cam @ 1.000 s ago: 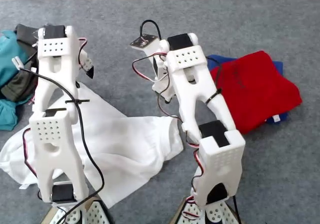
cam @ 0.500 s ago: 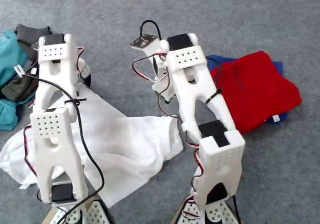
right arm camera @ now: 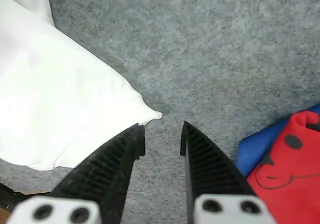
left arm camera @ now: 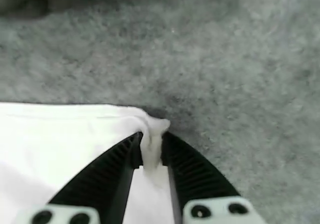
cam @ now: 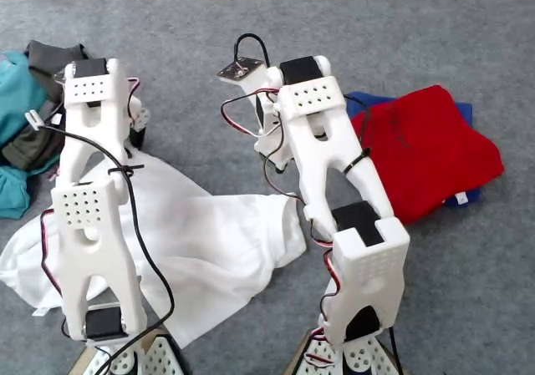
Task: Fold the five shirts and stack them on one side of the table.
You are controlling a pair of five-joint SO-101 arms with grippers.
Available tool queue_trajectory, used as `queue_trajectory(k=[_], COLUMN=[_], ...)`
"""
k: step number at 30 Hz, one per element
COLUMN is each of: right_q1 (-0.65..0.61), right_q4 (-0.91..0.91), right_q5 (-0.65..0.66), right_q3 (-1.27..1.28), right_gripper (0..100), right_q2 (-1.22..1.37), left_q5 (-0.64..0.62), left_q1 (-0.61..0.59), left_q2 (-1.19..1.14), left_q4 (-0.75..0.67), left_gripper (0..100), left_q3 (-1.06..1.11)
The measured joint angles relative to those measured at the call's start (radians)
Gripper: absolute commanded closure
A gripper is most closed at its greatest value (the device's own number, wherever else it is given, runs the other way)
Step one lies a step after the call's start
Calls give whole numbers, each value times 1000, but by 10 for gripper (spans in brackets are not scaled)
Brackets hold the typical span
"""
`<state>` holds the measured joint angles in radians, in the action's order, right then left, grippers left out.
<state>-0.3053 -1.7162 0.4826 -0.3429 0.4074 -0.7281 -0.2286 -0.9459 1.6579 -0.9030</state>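
Note:
A crumpled white shirt (cam: 217,241) lies spread over the near left of the grey table. My left gripper (left arm camera: 151,151) is shut on a small pinch of the white shirt's edge (left arm camera: 60,134), at the shirt's far corner (cam: 136,129). My right gripper (right arm camera: 162,134) hangs open just above the bare table, next to a pointed corner of the white shirt (right arm camera: 55,94), with nothing between its fingers. A red shirt (cam: 426,149) lies folded on a blue shirt (cam: 372,101) at the right. The red shirt (right arm camera: 287,169) and the blue shirt (right arm camera: 255,151) also appear in the right wrist view.
A teal shirt (cam: 12,108) and a dark grey shirt (cam: 42,58) lie bunched at the far left edge. Both white arms stand over the middle, with loose cables (cam: 251,99) around them. Bare grey table (cam: 376,32) stretches along the far side.
My left gripper has shifted a little to the left and nearer, settling at the white shirt's far corner. The right arm has not moved.

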Motion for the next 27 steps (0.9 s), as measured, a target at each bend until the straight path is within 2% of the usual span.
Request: queue_trajectory(k=[9, 16, 20, 24, 27], right_q1=[0, 9, 6, -55, -74], right_q4=[-8, -40, -40, -9, 110], right_q5=[0, -2, -60, -150, -299], right_q3=[0, -49, -49, -48, -46], right_gripper=[871, 868, 860, 724, 618], right_q2=[0, 0, -66, -120, -87], left_q5=[8, 78, 140, 163, 167], left_q1=[-3, -3, -5, -5, -11], left_q2=[0, 0, 44, 180, 290], left_q4=[2, 94, 100, 100, 101], left_gripper=[971, 972, 972, 972, 972], left_q3=[-87, -334, -428, -442, -453])
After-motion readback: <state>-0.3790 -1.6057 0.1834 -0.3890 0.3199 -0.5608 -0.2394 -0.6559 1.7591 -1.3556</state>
